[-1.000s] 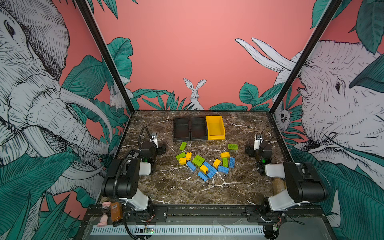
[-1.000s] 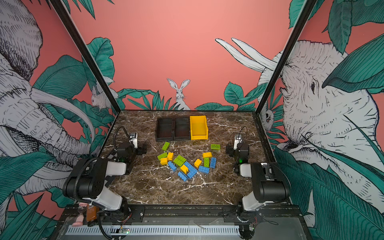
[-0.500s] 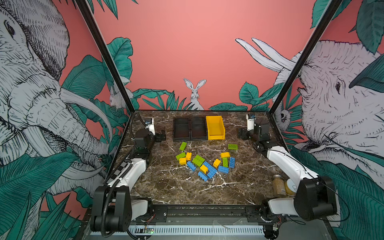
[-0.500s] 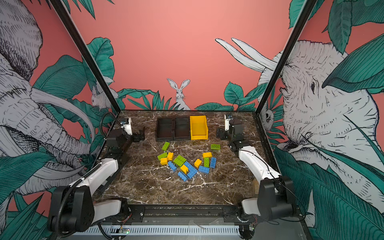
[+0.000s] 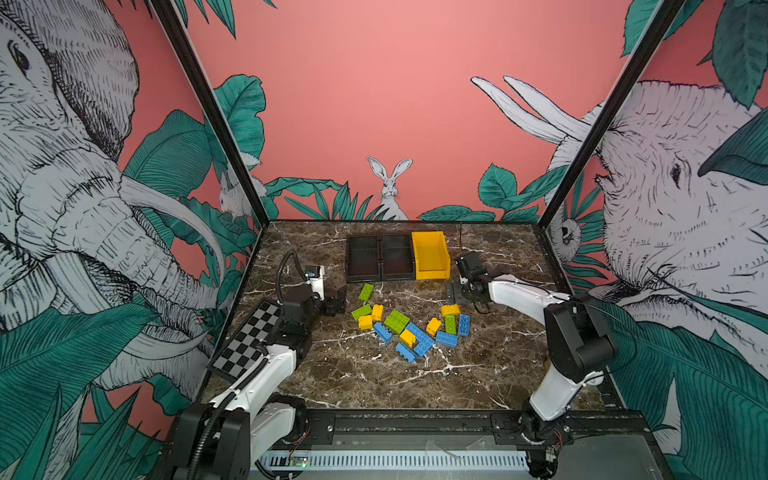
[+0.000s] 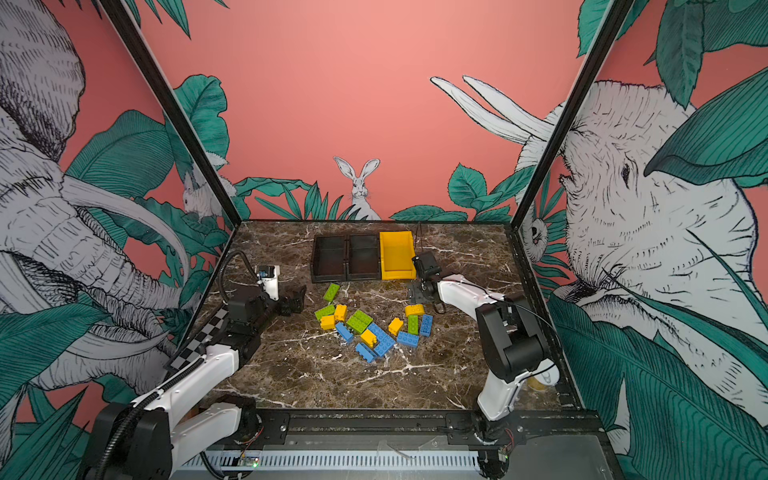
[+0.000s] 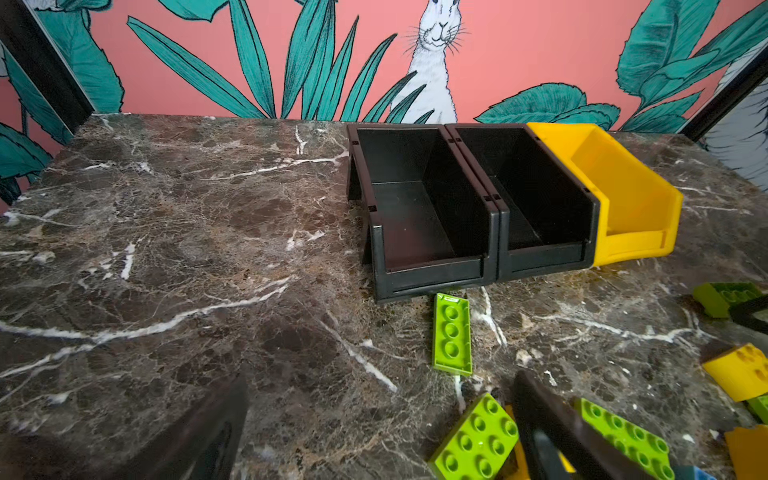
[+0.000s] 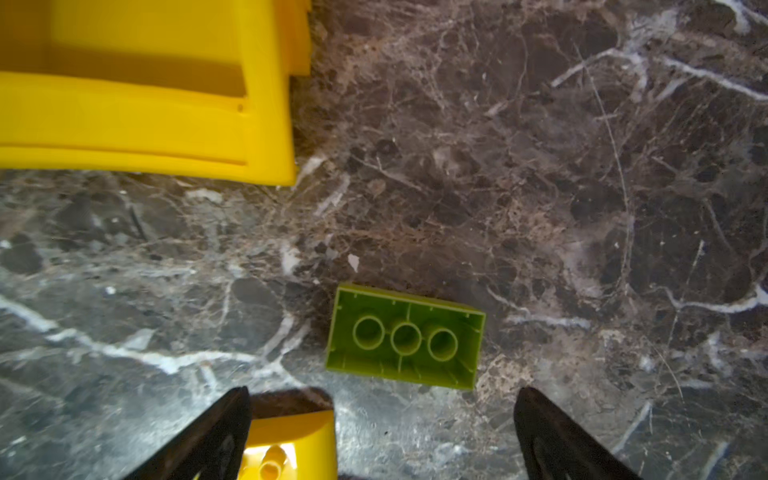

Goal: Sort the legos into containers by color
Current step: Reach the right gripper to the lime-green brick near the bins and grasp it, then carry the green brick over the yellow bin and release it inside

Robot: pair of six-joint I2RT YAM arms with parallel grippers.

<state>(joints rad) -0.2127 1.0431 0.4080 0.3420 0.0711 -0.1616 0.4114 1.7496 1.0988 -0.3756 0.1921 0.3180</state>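
Nothing is sorted yet: the yellow bin [image 5: 430, 253] and the two black bins [image 5: 380, 257] at the back stand empty. All the legos [image 5: 401, 320] lie loose on the marble table [image 5: 374, 374] in front of them. My left gripper [image 5: 336, 302] stands wide at the pile's left edge, holding nothing. My right gripper [image 5: 457, 293] is equally wide, above an upturned green brick [image 8: 405, 336] near the yellow bin. A second ago both arms were folded back at the front; the bricks have not moved.

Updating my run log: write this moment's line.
left gripper open | right gripper open above green brick | bins empty | pile unsorted
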